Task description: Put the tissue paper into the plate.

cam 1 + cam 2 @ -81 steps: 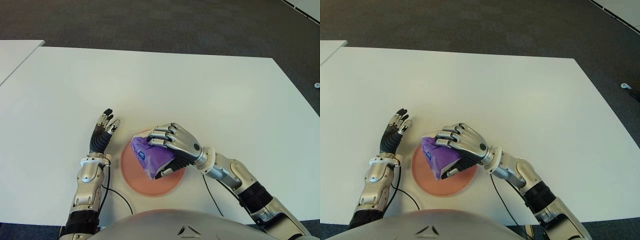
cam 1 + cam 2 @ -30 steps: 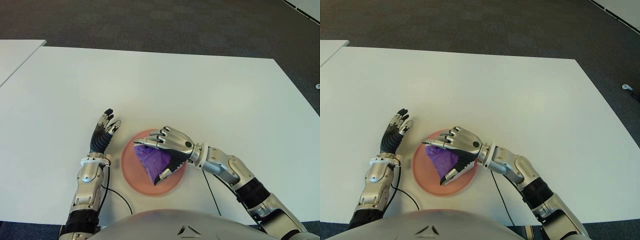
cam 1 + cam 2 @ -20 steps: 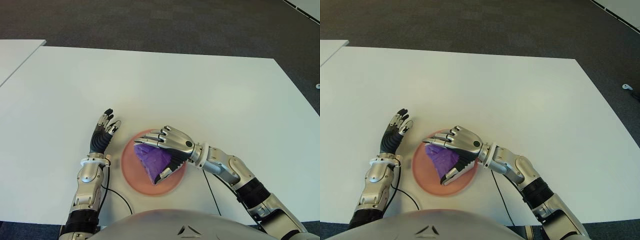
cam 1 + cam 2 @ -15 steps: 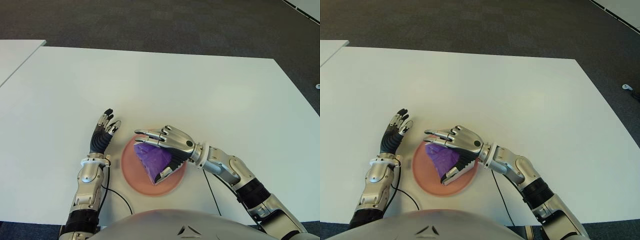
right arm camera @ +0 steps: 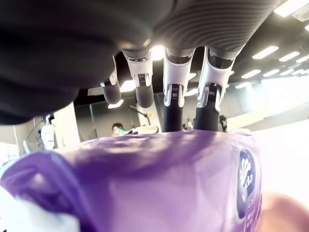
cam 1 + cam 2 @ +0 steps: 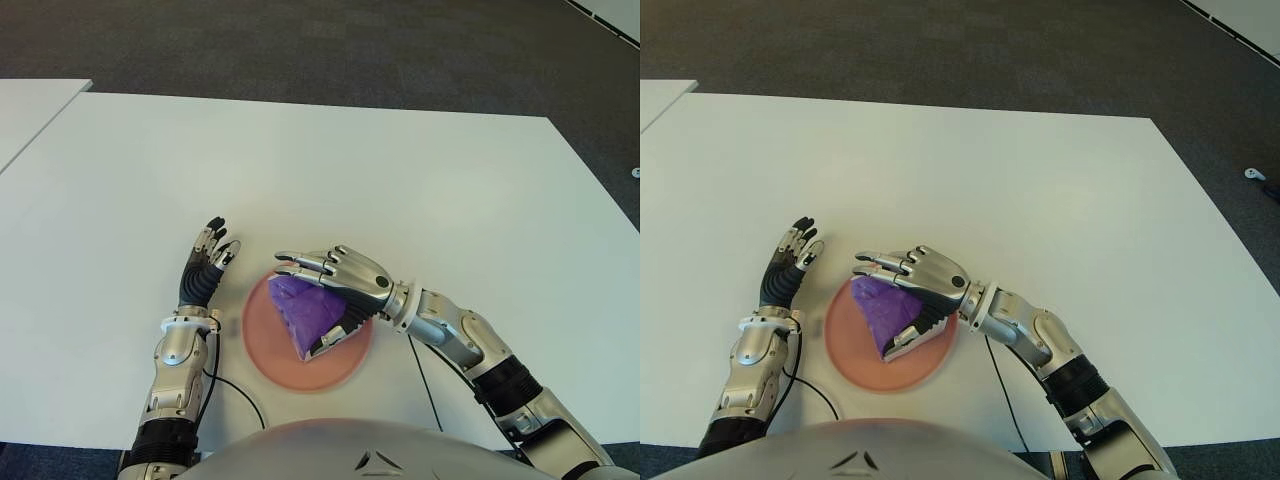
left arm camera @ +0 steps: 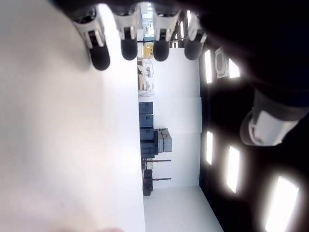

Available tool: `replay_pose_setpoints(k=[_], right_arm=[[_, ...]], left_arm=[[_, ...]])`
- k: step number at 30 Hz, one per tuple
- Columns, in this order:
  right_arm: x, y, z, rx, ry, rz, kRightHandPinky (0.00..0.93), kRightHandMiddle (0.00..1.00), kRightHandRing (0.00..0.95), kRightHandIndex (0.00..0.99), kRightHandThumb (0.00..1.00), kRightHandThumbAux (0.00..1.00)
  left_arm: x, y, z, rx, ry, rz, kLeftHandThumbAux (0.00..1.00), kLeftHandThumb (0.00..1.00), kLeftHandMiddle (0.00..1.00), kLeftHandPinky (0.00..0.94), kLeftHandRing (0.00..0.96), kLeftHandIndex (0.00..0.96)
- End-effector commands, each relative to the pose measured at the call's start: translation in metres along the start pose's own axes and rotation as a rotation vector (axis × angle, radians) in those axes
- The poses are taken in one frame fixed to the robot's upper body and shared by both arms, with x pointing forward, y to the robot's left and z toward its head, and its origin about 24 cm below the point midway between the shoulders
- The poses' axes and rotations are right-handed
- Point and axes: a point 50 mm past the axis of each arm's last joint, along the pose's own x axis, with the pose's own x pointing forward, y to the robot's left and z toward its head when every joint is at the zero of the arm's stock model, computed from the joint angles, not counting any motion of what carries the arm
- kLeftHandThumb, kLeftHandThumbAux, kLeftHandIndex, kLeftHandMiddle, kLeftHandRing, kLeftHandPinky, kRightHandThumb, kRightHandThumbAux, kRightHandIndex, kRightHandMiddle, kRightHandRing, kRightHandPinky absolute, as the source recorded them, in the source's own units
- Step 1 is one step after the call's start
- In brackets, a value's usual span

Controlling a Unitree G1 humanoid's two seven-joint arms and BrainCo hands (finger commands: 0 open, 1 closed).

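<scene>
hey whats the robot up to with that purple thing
The robot is putting a purple tissue pack into a pink plate on the white table. The pack lies on the plate, and the right hand is over it with its fingers straightened out, so the grip looks released or nearly so. The left hand shows open beside the plate on its left, holding nothing.

Silver-jointed arms with black forearm bands, black-tipped fingers (image 6: 215,233), trailing black cables.
</scene>
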Motion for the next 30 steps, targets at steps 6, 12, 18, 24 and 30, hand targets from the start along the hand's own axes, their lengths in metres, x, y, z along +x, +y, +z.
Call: replay_pose_setpoints(k=[6,12,18,24,30], right_arm=[[-0.01,-0.052,-0.023,0.279,0.134,-0.186,0.0,0.0,0.0,0.0,0.068,0.282],[-0.021,-0.067,-0.033,0.414,0.24,-0.326,0.0,0.0,0.0,0.0,0.091,0.272],[-0.037,-0.056,-0.057,0.675,0.316,-0.658,0.0,0.0,0.0,0.0,0.078,0.311],[-0.05,-0.047,-0.078,0.801,0.379,-0.877,0.0,0.0,0.0,0.0,0.023,0.362],[-0.05,-0.032,-0.075,0.927,0.404,-1.05,0.0,0.0,0.0,0.0,0.002,0.418]], left_arm=[[-0.006,0.001,-0.012,-0.012,0.087,0.006,0.52,0.0,0.0,0.0,0.0,0.0],[-0.007,0.0,-0.01,-0.014,0.087,0.004,0.512,0.0,0.0,0.0,0.0,0.0],[-0.007,0.0,-0.009,-0.017,0.093,0.002,0.512,0.0,0.0,0.0,0.0,0.0],[-0.007,0.0,-0.008,-0.014,0.095,-0.001,0.512,0.0,0.0,0.0,0.0,0.0],[-0.007,0.0,-0.008,-0.015,0.098,0.002,0.518,0.0,0.0,0.0,0.0,0.0]])
